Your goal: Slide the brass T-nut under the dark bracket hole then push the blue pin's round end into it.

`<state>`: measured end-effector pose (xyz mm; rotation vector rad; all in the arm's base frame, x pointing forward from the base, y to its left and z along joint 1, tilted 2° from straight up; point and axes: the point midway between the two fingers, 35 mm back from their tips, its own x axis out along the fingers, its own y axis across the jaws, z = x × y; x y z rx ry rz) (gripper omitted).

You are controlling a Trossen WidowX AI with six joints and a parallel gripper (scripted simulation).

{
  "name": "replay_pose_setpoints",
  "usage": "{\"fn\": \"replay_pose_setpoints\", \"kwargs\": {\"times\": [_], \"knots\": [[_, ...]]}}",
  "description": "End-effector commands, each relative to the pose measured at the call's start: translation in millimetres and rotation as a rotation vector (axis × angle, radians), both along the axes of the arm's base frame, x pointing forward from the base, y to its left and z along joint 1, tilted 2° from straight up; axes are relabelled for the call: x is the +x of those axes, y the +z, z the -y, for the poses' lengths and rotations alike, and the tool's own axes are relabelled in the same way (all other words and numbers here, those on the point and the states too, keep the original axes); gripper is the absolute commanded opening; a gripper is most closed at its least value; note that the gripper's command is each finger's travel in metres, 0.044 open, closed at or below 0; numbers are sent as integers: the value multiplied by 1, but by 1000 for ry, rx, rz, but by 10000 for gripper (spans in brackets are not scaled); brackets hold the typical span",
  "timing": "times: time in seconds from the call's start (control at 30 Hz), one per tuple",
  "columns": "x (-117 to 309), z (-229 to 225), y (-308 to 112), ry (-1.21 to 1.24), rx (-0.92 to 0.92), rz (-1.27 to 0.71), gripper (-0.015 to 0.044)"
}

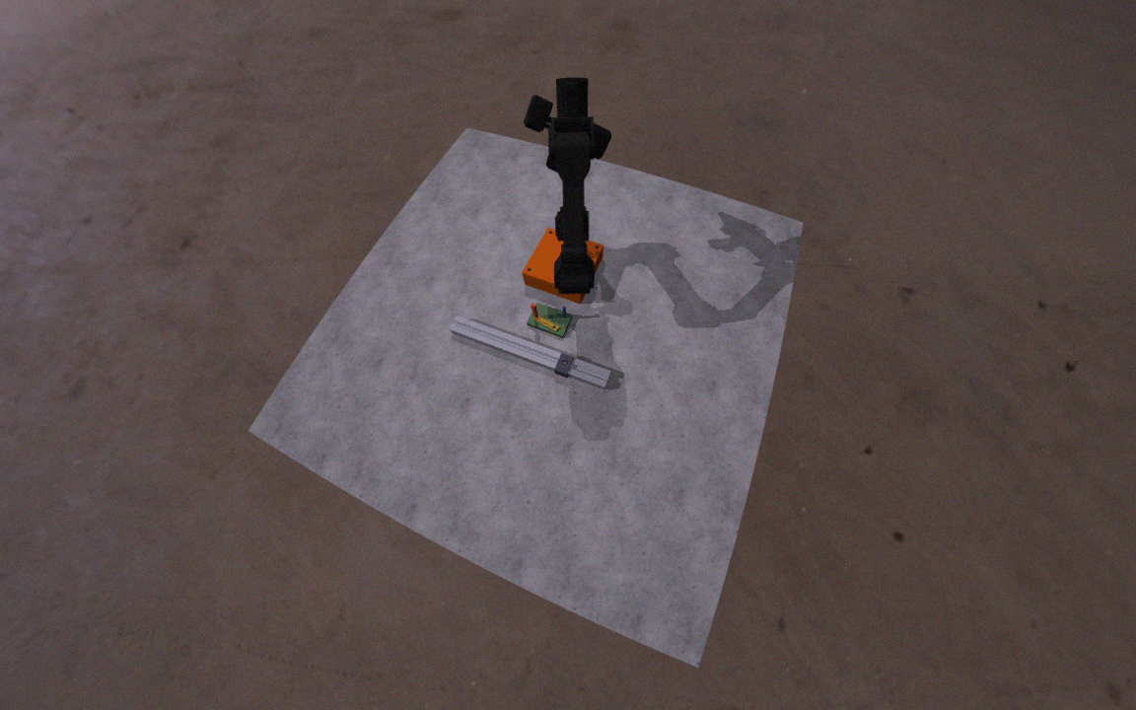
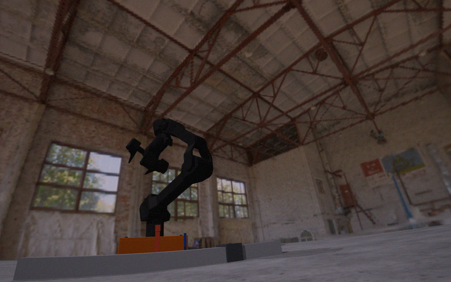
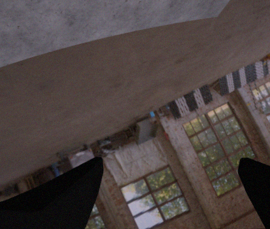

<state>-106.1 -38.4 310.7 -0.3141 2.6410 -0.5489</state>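
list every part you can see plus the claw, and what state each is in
claw: open, raised, nothing held
brass t-nut: in the tray, out of the slot
orange handle: upright
blue pin: upright in the tray
green tray: holding nut and pin
aluminum rail: lying flat
dark bracket: on the rail, no pin in its hole

Wide-open end effector (image 1: 569,126) (image 2: 137,167) (image 3: 170,165), raised high
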Motion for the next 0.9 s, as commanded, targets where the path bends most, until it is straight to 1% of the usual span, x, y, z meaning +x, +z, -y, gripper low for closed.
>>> {"fn": "replay_pose_setpoints", "kwargs": {"times": [0.0,0.03,0.23,0.43,0.63,0.87], "knots": [[0,1,0,7,-2,5,426],[-1,5,-1,30,-8,20,440],[-4,48,-16,282,-51,209,440],[14,96,-33,517,-34,415,440],[52,136,-53,723,48,616,440],[116,164,-79,919,226,823,440]]}}
